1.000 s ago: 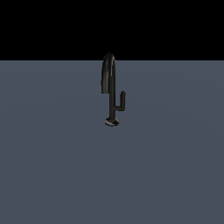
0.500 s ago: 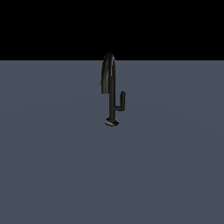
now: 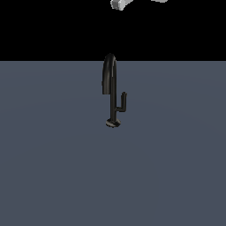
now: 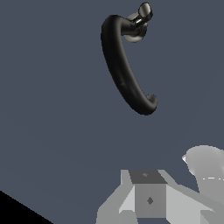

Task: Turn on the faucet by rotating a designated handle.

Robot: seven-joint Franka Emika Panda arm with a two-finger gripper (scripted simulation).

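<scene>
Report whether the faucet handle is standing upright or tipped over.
Upright. In the exterior view the handle branches off the faucet stem and points straight up, on the exterior view's right of the stem.

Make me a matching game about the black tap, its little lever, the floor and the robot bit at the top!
Things:
1. faucet
2. handle
3. ground
4. arm

Descriptions:
A. flat, grey-blue
B. pale grey, peeking in at the exterior view's top edge
C. short black lever pointing up beside the stem
D. tall, glossy black, arched spout

Pairs: 1-D, 2-C, 3-A, 4-B
</scene>
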